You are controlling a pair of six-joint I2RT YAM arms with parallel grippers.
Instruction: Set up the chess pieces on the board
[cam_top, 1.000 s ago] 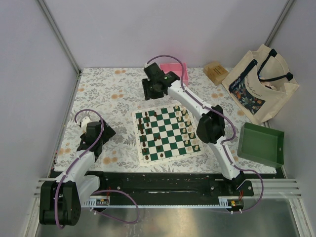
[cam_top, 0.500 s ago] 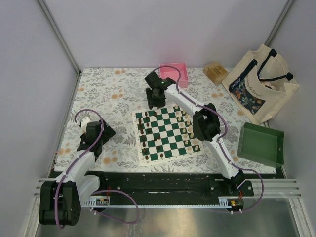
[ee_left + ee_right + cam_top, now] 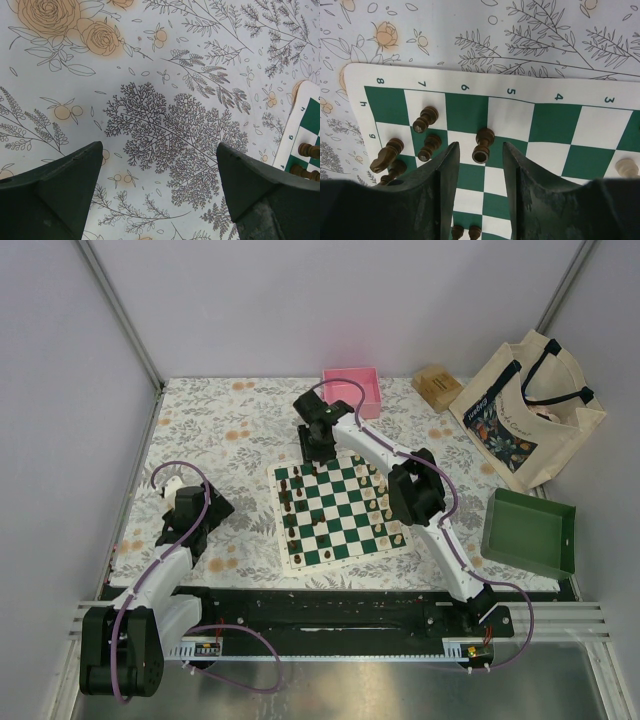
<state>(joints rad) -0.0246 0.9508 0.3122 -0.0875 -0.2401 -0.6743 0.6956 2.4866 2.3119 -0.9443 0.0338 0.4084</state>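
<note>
The right gripper (image 3: 479, 146) has drawn back from the cloth beyond the board (image 3: 345, 526) and now hangs over its far left corner. The pink tray (image 3: 352, 389) past the far edge, half covered a second ago, is mostly in view. The left arm has not shifted.

The table wears a white floral cloth (image 3: 220, 430) with grey branches and orange roses. Plain pale walls close it in, with metal posts at the far corners. Right of the board lie a green tray (image 3: 528, 532), a printed tote bag (image 3: 525, 410) and a small tan block (image 3: 436, 387).

The board lies mid-table, turned slightly. The dark chess pieces (image 3: 289, 505) stand along its left side, the light ones (image 3: 381, 506) along its right.

The right gripper's fingers (image 3: 445, 180) are spread, with one dark rook (image 3: 483, 145) standing in the gap; neither finger visibly touches it. The left gripper (image 3: 157, 150) is spread wide over bare cloth, left of the board.

From above the pieces are too small to tell by kind, and the right arm's elbow hides part of the light rows. The left wrist view catches only a board corner with two dark pieces (image 3: 307, 150) cut by the frame. The right fingers block the board's nearer squares.
</note>
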